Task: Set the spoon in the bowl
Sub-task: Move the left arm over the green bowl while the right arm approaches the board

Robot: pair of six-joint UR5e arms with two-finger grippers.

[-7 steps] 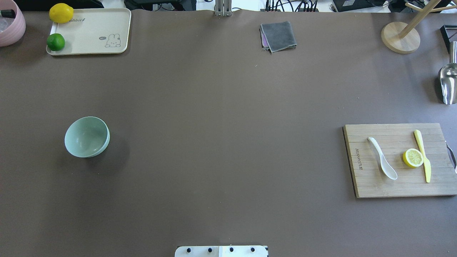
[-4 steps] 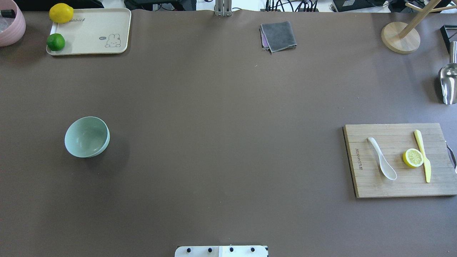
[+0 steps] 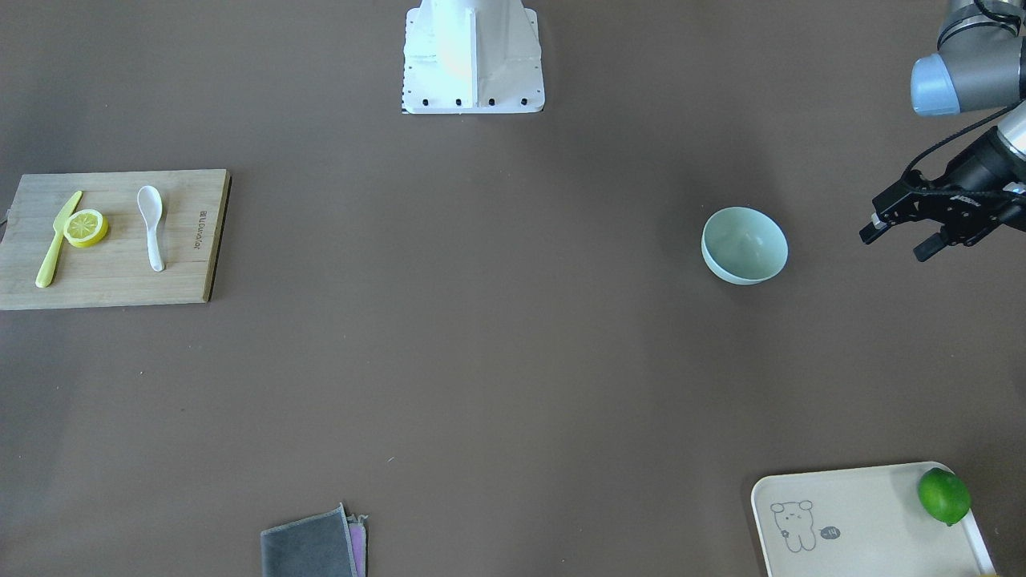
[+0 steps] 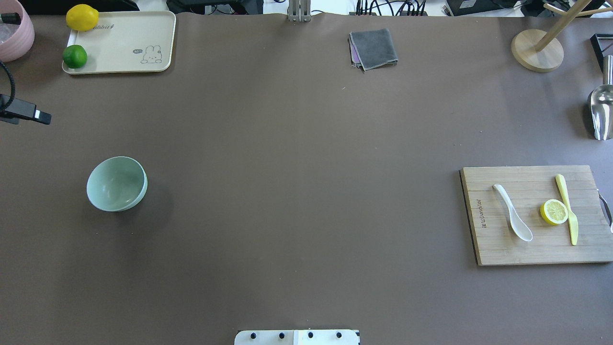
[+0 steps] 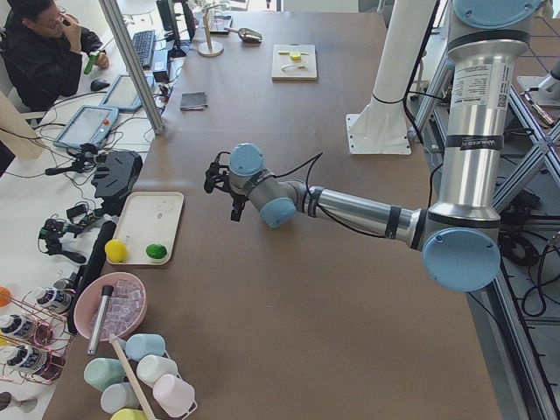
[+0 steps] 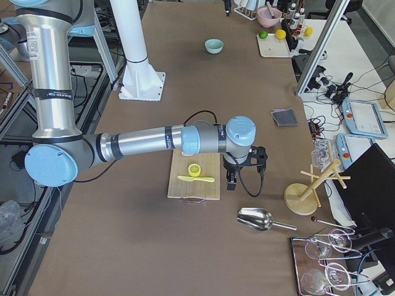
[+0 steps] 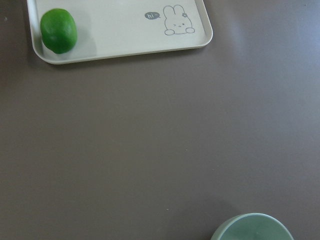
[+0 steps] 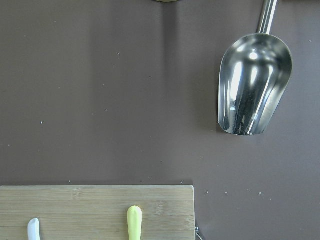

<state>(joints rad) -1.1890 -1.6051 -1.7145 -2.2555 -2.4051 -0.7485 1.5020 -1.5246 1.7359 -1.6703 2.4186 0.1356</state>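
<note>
The white spoon (image 4: 513, 213) lies on a wooden cutting board (image 4: 527, 249) at the right, scoop toward the robot; it also shows in the front view (image 3: 151, 224), and its handle tip shows in the right wrist view (image 8: 33, 230). The empty mint-green bowl (image 4: 116, 184) stands on the table at the left, also in the front view (image 3: 744, 244). My left gripper (image 3: 896, 243) is open and empty, hovering beyond the bowl's outer side. My right gripper (image 6: 241, 174) hovers by the board's far edge; it is open.
A lemon slice (image 4: 554, 212) and a yellow knife (image 4: 567, 208) lie on the board beside the spoon. A cream tray (image 4: 129, 43) holds a lime and a lemon. A grey cloth (image 4: 373, 49), a metal scoop (image 8: 252, 85) and a wooden stand (image 4: 536, 50) sit along the far side.
The left gripper has come into the overhead view at the left edge, above the bowl's far-left side. The spoon and the bowl have not moved.
</note>
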